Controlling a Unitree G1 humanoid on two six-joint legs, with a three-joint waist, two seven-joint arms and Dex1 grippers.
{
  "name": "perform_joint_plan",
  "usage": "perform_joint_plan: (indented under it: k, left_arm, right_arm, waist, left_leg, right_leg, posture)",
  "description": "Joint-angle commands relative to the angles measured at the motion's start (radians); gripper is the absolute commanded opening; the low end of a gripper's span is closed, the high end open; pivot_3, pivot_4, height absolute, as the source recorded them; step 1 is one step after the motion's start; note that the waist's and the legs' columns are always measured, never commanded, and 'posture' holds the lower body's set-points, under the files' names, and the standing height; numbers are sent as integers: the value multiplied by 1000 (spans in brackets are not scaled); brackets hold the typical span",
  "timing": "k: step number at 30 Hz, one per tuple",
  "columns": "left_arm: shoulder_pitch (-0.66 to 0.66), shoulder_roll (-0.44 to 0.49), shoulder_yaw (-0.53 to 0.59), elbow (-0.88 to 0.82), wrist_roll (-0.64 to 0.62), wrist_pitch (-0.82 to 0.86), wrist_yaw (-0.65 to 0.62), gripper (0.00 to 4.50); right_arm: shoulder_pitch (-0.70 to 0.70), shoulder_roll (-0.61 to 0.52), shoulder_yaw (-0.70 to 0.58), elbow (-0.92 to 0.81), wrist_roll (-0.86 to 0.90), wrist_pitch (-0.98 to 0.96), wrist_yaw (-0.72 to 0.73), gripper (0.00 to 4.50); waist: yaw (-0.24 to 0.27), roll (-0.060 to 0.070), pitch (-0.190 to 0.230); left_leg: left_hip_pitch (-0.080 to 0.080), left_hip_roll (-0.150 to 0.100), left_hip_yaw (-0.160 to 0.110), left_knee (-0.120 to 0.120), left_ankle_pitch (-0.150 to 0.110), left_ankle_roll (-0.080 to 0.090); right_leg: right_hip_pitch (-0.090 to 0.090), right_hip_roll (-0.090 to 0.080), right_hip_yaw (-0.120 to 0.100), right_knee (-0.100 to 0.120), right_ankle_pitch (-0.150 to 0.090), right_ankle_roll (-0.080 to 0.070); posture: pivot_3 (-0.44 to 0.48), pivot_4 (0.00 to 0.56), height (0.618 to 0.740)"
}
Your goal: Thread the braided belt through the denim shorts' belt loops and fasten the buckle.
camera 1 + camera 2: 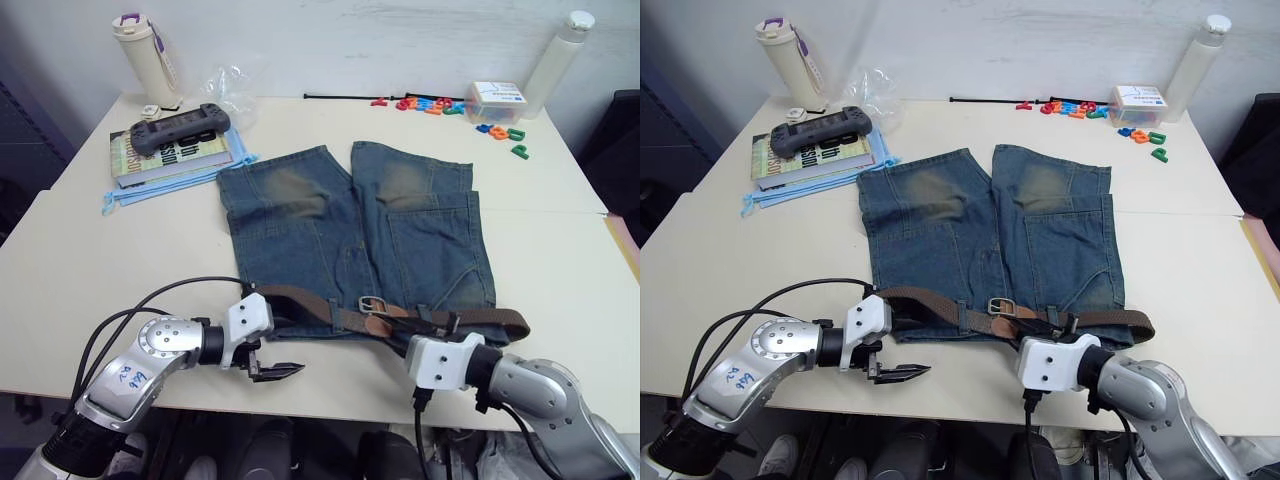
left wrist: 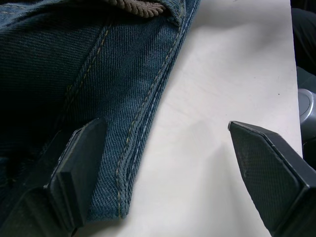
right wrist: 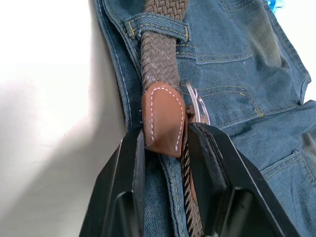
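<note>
We see a pale surface (image 1: 560, 250) with the denim shorts (image 1: 360, 235) spread flat near its front edge. At the back left sit a book (image 1: 170, 155) on light blue cloth (image 1: 150, 190) and a cream bottle (image 1: 148, 58); coloured letters (image 1: 440, 105) and a white bottle (image 1: 558, 60) lie back right.

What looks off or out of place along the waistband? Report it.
The braided belt runs through the belt loops of the denim shorts, but its leather tip sits between the right gripper fingers, short of the buckle. A bend of the belt overhangs past the shorts. Nothing looks spilled or damaged.
</note>
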Motion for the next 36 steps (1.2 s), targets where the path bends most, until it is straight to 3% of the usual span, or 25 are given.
perform_joint_plan:
  k: [1, 2, 11, 22, 30, 36]
  left_arm:
    - [31, 14, -17, 99, 66, 62, 22, 4384]
    - [31, 15, -17, 99, 66, 62, 21, 4384]
    - [28, 16, -19, 104, 68, 60, 18, 4384]
    - [22, 18, -26, 119, 81, 45, 8, 4384]
    - [21, 21, -31, 113, 90, 39, 4, 4384]
    - [25, 28, -31, 113, 98, 25, 1, 4384]
  right_arm:
    - [-5, 7, 0, -24, -6, -13, -9, 214]
    - [-4, 8, 0, -26, -6, -14, -9, 36]
    - [-6, 1, -30, -74, 32, 10, 14, 36]
    - [-69, -144, -304, -178, 326, 180, 197, 36]
    - [-224, -220, -406, -10, 327, 158, 192, 36]
    - [-234, -260, -424, 93, 294, 87, 186, 36]
  waist:
    - [0, 0, 0]
    - [0, 0, 0]
    - [0, 0, 0]
    - [2, 2, 1]
    - [3, 3, 2]
    - [4, 4, 3]
  left_leg:
    - [0, 0, 0, 0, 0, 0]
    - [0, 0, 0, 0, 0, 0]
    - [0, 0, 0, -1, 0, 0]
    - [0, 0, 0, -3, 0, 0]
    - [-1, 0, 0, -3, 0, 0]
    - [-1, 0, 1, -4, 0, 0]
  right_leg:
    - [0, 0, 0, 0, 0, 0]
    - [0, 0, 0, 0, 0, 0]
    - [0, 0, 0, -1, 0, -1]
    - [0, 0, 0, -3, 0, 0]
    - [0, 0, -1, -6, 0, -1]
    - [0, 0, -2, -7, 2, 1]
  posture:
    - [0, 150, 706]
    - [0, 150, 706]
    - [0, 150, 706]
    - [0, 150, 706]
    - [0, 150, 706]
    - [0, 150, 706]
